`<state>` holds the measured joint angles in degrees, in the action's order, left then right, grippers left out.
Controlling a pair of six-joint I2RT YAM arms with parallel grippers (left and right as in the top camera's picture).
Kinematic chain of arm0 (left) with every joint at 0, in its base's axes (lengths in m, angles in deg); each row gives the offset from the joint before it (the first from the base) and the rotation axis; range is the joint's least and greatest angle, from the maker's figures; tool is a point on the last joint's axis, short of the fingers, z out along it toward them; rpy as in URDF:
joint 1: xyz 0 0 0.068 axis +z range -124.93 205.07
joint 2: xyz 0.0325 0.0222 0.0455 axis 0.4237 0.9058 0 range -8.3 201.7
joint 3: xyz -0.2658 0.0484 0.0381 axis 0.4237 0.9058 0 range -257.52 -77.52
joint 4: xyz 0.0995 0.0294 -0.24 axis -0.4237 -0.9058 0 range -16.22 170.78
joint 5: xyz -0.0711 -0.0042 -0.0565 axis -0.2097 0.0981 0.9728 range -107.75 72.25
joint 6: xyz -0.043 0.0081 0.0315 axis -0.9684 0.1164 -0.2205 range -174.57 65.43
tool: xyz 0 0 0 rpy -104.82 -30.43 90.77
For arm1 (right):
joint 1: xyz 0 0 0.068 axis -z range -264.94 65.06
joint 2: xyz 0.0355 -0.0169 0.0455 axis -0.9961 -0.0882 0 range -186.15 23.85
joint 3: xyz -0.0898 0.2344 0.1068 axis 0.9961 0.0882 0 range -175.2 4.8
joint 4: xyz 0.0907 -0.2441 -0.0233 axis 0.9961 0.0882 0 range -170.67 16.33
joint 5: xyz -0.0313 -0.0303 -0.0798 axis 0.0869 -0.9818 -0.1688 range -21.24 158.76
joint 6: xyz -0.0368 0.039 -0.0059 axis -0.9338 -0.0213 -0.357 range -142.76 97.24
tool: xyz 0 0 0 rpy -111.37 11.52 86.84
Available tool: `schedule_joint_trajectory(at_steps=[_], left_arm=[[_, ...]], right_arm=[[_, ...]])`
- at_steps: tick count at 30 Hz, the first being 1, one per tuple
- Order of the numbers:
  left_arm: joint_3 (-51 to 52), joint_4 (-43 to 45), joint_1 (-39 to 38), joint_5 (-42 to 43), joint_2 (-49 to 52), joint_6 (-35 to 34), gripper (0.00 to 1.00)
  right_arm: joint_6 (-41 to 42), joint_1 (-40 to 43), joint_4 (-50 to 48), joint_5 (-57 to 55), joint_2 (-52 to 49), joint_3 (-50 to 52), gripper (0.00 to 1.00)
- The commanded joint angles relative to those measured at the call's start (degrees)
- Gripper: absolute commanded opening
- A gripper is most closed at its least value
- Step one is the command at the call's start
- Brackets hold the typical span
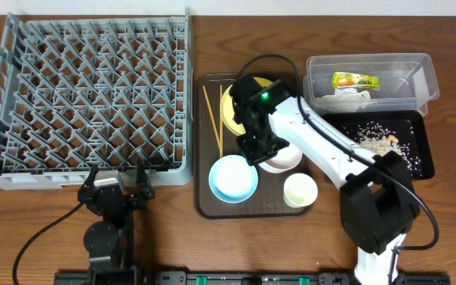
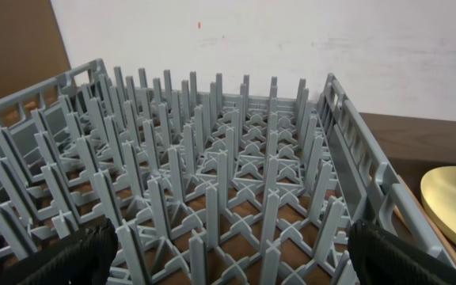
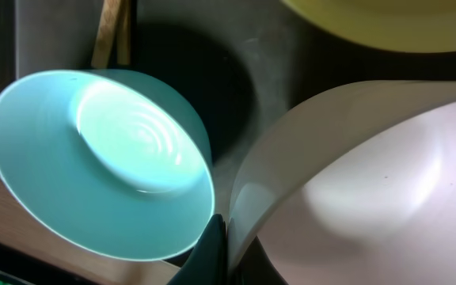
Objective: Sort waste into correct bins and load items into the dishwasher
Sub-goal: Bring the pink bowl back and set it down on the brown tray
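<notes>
My right gripper [image 1: 257,149] [image 3: 226,247] is shut on the rim of the white bowl [image 1: 285,158] [image 3: 370,182] on the brown serving tray. Beside it lie the light blue bowl [image 1: 233,178] [image 3: 93,158], the yellow plate [image 1: 228,107] [image 3: 386,20], the pale green cup [image 1: 300,190] and two chopsticks [image 1: 212,119] [image 3: 111,32]. The grey dish rack [image 1: 85,95] [image 2: 228,174] holds nothing. My left gripper [image 1: 115,178] [image 2: 228,249] is open at the rack's front edge. The wrapper [image 1: 355,80] and the tissue [image 1: 347,96] lie in the clear tub [image 1: 427,75]. Rice scraps [image 1: 378,141] lie in the black tray [image 1: 419,165].
The brown serving tray [image 1: 204,207] sits between the rack and the two bins. My right arm reaches across the tray from the front right. The yellow plate's edge shows at the right of the left wrist view [image 2: 454,202]. Bare wooden table lies along the front.
</notes>
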<state>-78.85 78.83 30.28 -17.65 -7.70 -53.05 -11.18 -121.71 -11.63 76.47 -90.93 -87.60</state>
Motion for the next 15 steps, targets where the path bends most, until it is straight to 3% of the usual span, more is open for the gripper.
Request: schedule_joint_trajectory(at_steps=[1,6,11,15], left_arm=[[1.09,-2.25,0.20,-0.50,-0.26,-0.04,0.94],[1.09,-2.25,0.20,-0.50,-0.26,-0.04,0.94],[1.09,-2.25,0.20,-0.50,-0.26,-0.04,0.94],[1.09,-2.25,0.20,-0.52,-0.26,-0.04,0.94]], right_arm=[[0.85,-0.81,-0.07,0.70,-0.79,-0.48,0.01],[0.85,-0.76,-0.74,0.68,-0.85,-0.48,0.03],[0.83,-0.63,-0.61,0.70,-0.85,-0.48,0.18],[0.83,-0.63,-0.52,0.72,-0.85,-0.50,0.17]])
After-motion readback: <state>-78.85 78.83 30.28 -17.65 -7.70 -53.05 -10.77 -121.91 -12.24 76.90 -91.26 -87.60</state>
